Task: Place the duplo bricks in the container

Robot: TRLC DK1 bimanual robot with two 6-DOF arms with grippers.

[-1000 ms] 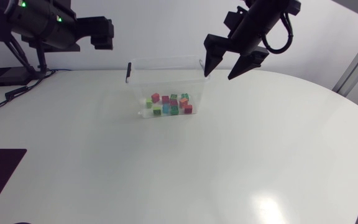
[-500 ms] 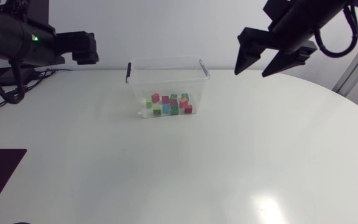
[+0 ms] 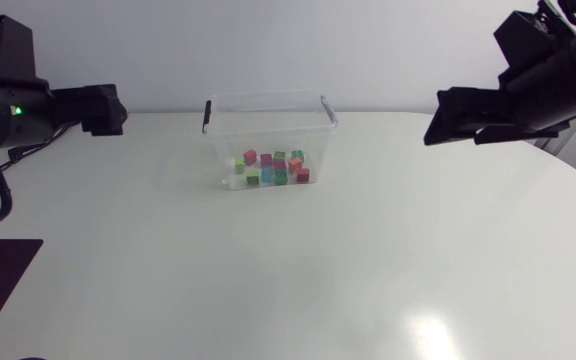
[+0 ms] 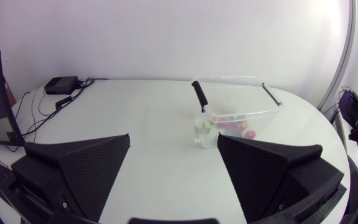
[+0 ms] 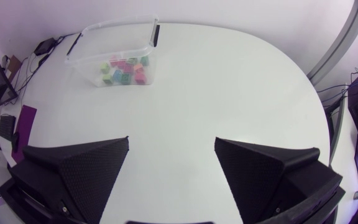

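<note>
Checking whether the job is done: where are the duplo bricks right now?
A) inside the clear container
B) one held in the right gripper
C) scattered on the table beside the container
A: the duplo bricks lie together inside the clear container, while the left gripper and right gripper are open with nothing between their fingers.

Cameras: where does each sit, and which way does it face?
Head view: fixed overhead, looking down on the table; left claw and right claw at the sides.
Left wrist view: on left arm, looking across at the container; own open claw.
Right wrist view: on right arm, looking down; own open claw.
All share the container of bricks.
</note>
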